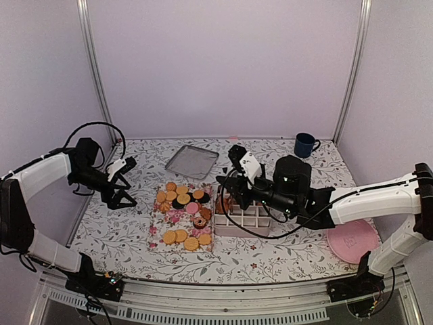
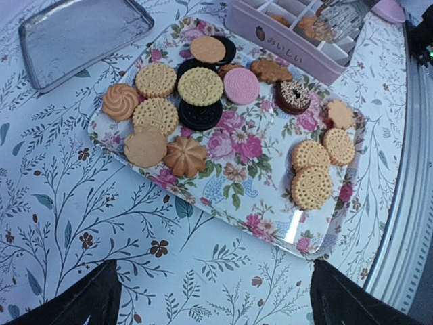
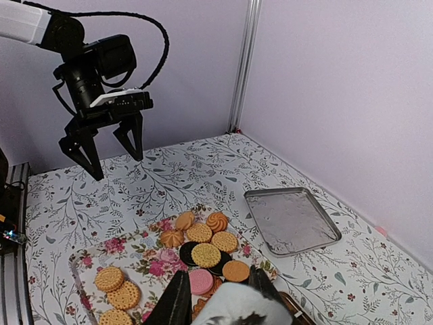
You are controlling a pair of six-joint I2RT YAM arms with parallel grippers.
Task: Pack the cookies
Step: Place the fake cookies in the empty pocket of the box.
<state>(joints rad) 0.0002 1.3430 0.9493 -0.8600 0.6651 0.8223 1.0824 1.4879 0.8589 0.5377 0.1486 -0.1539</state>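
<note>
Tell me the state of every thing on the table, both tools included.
left tool, open, in the air, holding nothing.
right tool, over the divided box, grip unclear.
cookies, mostly loose on the floral tray.
floral tray, flat on the table.
divided box, open-topped, cookies in some cells.
metal tray, empty.
mug, upright.
pink plate, bare, partly behind the right arm.

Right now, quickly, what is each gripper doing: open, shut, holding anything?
Left gripper: open, holding nothing.
Right gripper: closed on a pale item; what it is cannot be told.
</note>
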